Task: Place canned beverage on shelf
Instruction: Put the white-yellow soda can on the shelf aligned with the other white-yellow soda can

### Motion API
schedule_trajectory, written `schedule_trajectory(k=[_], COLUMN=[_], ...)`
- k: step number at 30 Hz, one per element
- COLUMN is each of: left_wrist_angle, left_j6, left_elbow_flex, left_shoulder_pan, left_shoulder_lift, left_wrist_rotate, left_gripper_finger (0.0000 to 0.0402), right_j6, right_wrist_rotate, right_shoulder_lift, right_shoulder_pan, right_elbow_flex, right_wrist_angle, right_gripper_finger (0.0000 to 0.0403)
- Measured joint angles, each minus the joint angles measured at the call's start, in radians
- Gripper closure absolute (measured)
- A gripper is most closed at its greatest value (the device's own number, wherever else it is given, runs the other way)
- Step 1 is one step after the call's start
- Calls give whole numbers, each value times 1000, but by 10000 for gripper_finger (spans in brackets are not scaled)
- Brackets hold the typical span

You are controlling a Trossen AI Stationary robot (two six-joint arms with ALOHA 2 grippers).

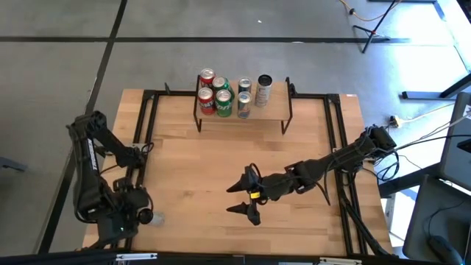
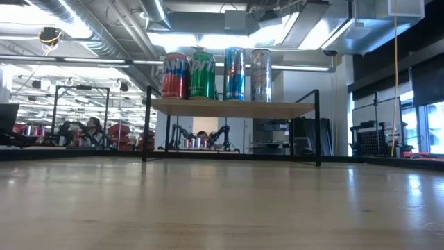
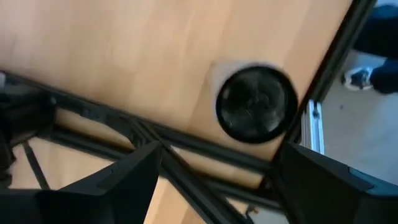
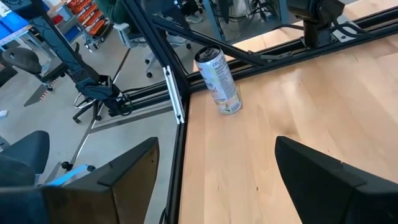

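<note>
The shelf (image 1: 276, 110), a light wooden top on thin black legs, stands at the table's far middle; it also shows in the low view (image 2: 236, 108). Several cans (image 1: 224, 92) stand upright on it. One pale can (image 4: 217, 81) stands upright on the table near its near left corner, beside the black frame; in the high view it shows as a small pale spot (image 1: 156, 217). My left gripper (image 3: 217, 186) is open just above it, looking down on its dark round top (image 3: 255, 102). My right gripper (image 1: 232, 199) is open and empty over the table's near middle, fingers pointing left.
A black metal frame (image 1: 147, 118) runs along the table's left and right sides and around the shelf. Bare wood (image 1: 199, 162) lies between the shelf and my right gripper. Beyond the left edge are floor, chairs and stands (image 4: 93, 93).
</note>
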Motion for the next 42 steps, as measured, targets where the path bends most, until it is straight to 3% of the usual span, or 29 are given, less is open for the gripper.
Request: schedule_trajectory(k=[9, 17, 23, 34, 42], left_wrist_angle=[5, 9, 66, 101, 172], left_j6=[32, 30, 5, 61, 48], left_elbow_flex=[0, 0, 0, -28, -116], left_shoulder_pan=[9, 12, 13, -76, -119], left_shoulder_lift=[12, 12, 12, 33, 33], left_wrist_rotate=[23, 38, 43, -160, -169], left_gripper_finger=[78, 11, 6, 7, 7], right_j6=[0, 2, 3, 2, 21], right_wrist_rotate=[17, 18, 19, 45, 45], right_shoulder_lift=[0, 0, 0, 0, -1], right_shoulder_pan=[1, 1, 1, 1, 1], right_elbow_flex=[0, 0, 0, 0, 0], right_wrist_angle=[0, 0, 0, -2, -2], right_gripper_finger=[97, 97, 97, 97, 98])
